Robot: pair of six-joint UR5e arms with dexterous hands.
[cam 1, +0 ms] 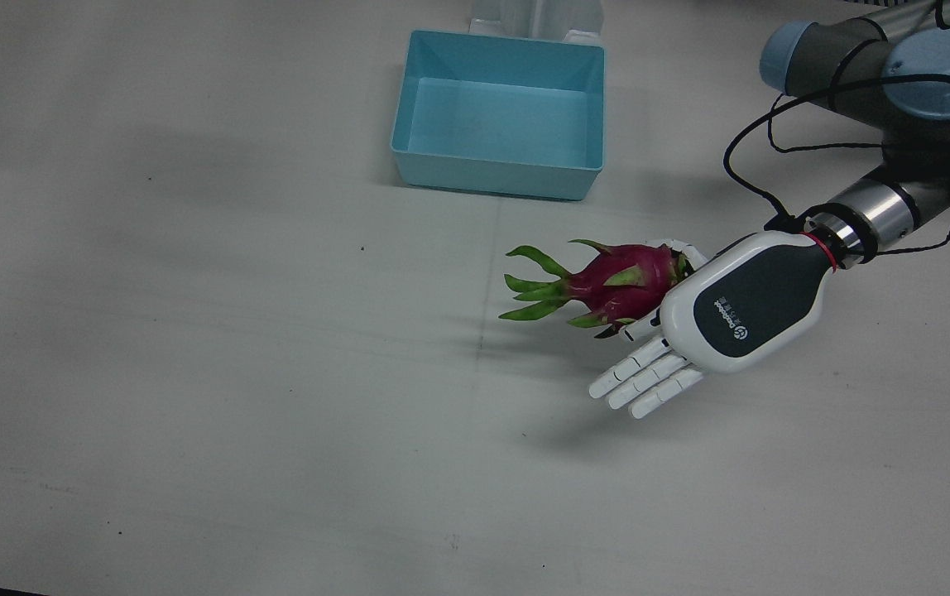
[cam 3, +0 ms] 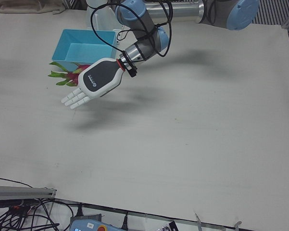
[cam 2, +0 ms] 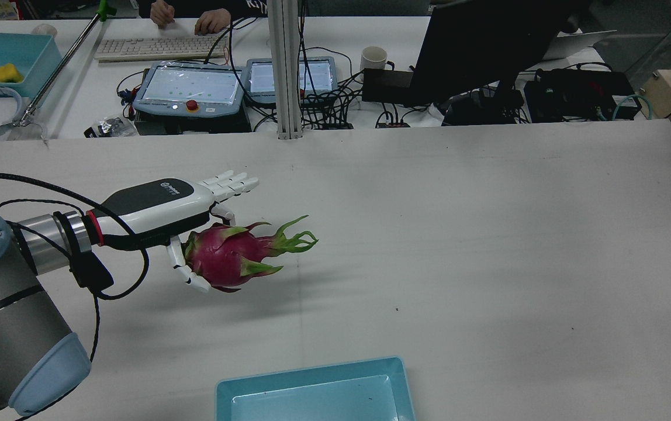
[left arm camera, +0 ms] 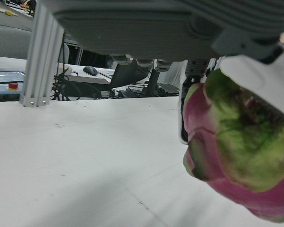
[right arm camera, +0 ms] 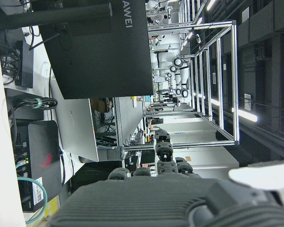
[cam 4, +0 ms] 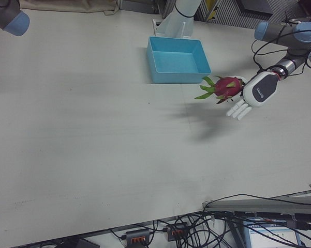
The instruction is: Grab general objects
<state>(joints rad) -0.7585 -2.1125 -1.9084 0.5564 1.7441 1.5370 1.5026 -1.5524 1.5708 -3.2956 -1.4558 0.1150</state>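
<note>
Left hand (cam 1: 740, 310) pinches dragon fruit (cam 1: 620, 284) under its palm, remaining fingers (cam 1: 636, 377) extended flat; fruit raised off worktop (cam 1: 194, 372), leaf tips pointing away, near blue bin (cam 1: 500, 112).

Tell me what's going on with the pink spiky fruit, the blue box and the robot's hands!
Pink dragon fruit with green leafy tips: held off the table.
Light blue plastic bin: upright, empty.
Left hand: some fingers pinching the fruit, the rest stretched out.
Right hand: holding nothing; fingers only partly visible.
</note>
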